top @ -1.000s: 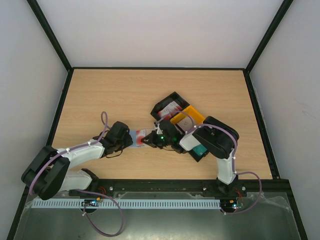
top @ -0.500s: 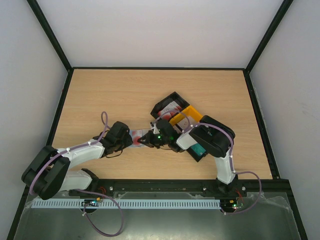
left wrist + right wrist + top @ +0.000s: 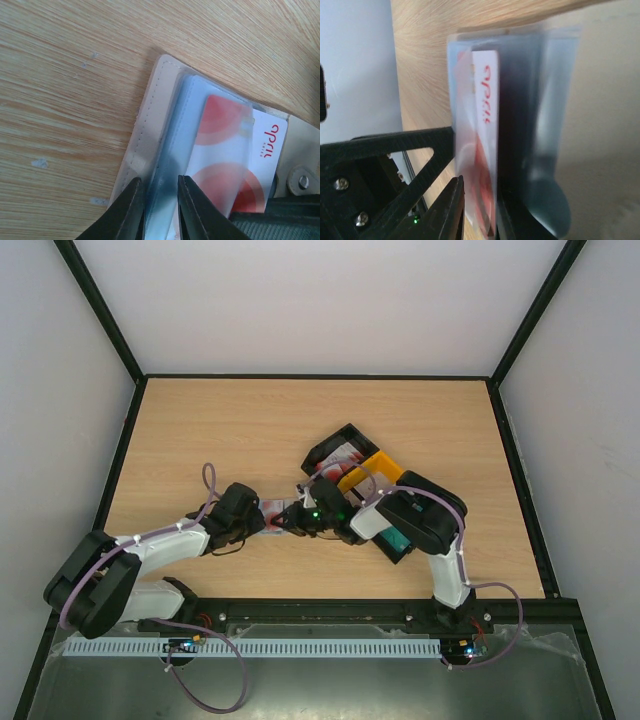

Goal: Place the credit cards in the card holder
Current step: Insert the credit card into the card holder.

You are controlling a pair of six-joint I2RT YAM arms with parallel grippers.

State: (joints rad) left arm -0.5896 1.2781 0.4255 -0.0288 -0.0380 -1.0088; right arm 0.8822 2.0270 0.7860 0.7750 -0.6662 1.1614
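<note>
The card holder (image 3: 146,125) lies open on the wooden table (image 3: 240,430), slightly left of centre and towards the near edge, between the two grippers. Its beige stitched cover faces up, and a clear bluish sleeve (image 3: 182,125) sits on top of the cover. The left gripper (image 3: 160,202) reaches in from the left. Its fingers (image 3: 131,212) are closed to a narrow gap, with the near edge of the sleeve loose between them. The right gripper (image 3: 479,215) approaches from the opposite side, so the two sets of fingertips are just beside each other over the holder. Its fingers (image 3: 452,210) are opening to let go of the red-and-white credit card (image 3: 482,150) at one short end. In the left wrist view, about half of this card lies under the clear sleeve. The other half, which bears red lettering, projects beyond the sleeve towards the right gripper. In the right wrist view, the card is seen at a steep angle, tilted against the sleeve layers. The views do not show whether the card's leading edge has reached the bottom of the pocket. The black-and-yellow three-compartment tray (image 3: 328,443) sits diagonally just behind and to the right of the grippers, partly covered by the right arm. A second red-and-white card (image 3: 343,455) shows in the tray's black far compartment. A teal card (image 3: 397,539) shows in the tray's near end, beneath the right arm's forearm.
</note>
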